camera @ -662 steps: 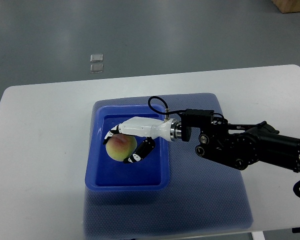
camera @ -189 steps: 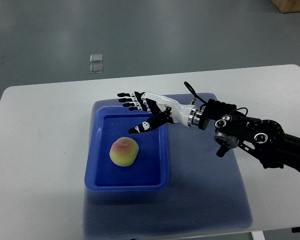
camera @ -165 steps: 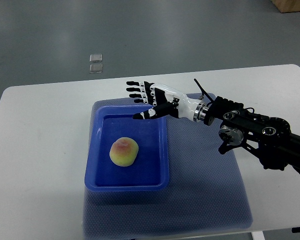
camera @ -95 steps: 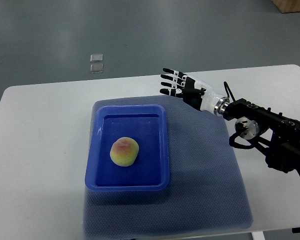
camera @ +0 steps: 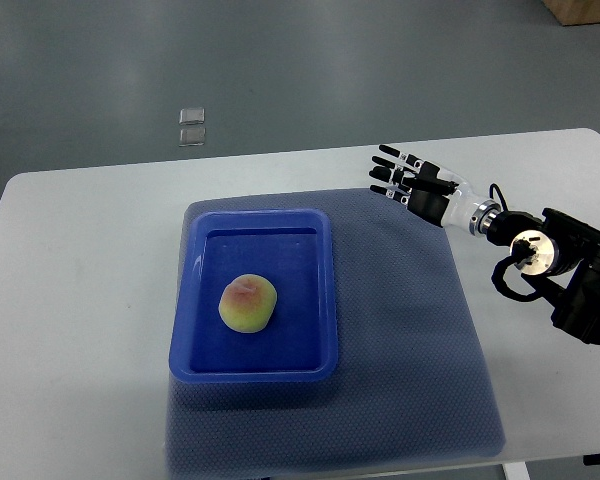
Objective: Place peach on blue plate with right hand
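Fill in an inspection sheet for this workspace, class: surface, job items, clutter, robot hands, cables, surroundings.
Surface: white table with a blue-grey mat on it.
Job items: peach lies inside the blue plate, which sits on the mat.
Clutter: nothing seen.
Robot hands: right robot hand open, fingers spread, over the mat's far right corner, clear of the plate; left not in view.
Cables: black cable looped at the right wrist.
Surroundings: grey floor, two small clear squares on it.

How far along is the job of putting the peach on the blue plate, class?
Done: the peach lies in the blue plate, nothing touching it. In hand: nothing; the right robot hand is open, fingers spread, above the mat's far right corner, well clear of the plate. Left: apparently only parking the arm.
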